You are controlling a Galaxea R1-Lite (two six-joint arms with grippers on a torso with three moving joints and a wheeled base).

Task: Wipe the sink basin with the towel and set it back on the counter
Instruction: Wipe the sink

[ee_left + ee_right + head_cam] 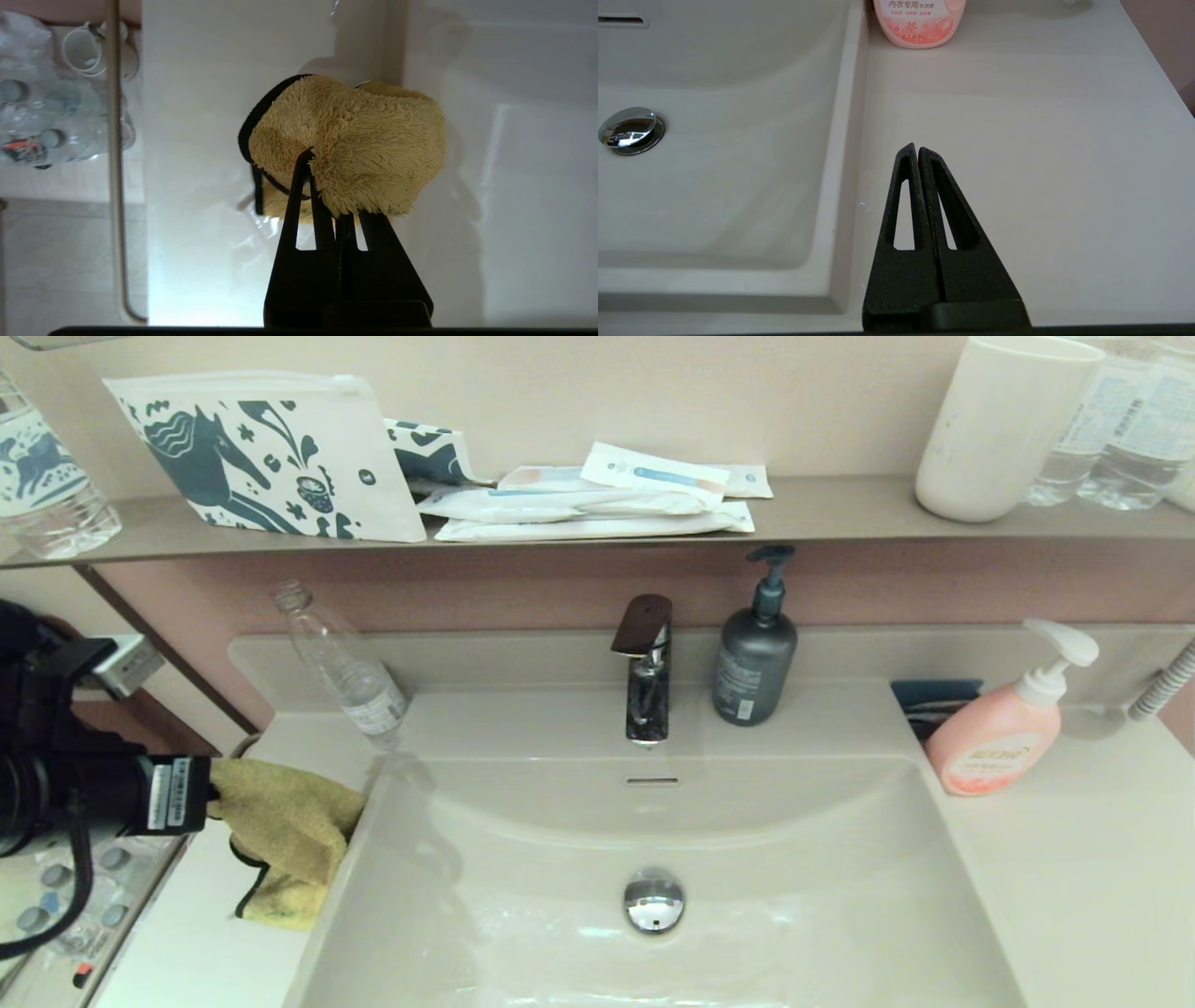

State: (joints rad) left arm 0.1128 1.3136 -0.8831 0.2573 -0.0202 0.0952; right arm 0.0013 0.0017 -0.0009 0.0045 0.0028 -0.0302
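The mustard-yellow towel [285, 835] hangs bunched from my left gripper [213, 793] over the counter [201, 933] just left of the sink basin [747, 915]. Its lower fold seems to touch the counter by the basin's left rim. In the left wrist view the left gripper [334, 186] is shut on the towel [364, 140], whose black edging and loop show at one side. The basin has a chrome drain plug [653, 900] and a slot overflow [652, 780]. My right gripper [917, 151] is shut and empty, parked above the counter [1041, 163] right of the basin; the head view does not show it.
A clear plastic bottle [345, 672] leans at the basin's back left corner, close to the towel. A faucet [646, 667], a dark pump bottle [754, 649] and a pink pump bottle [1004, 728] stand along the back. The grey-brown shelf [840, 513] above holds pouches and a cup.
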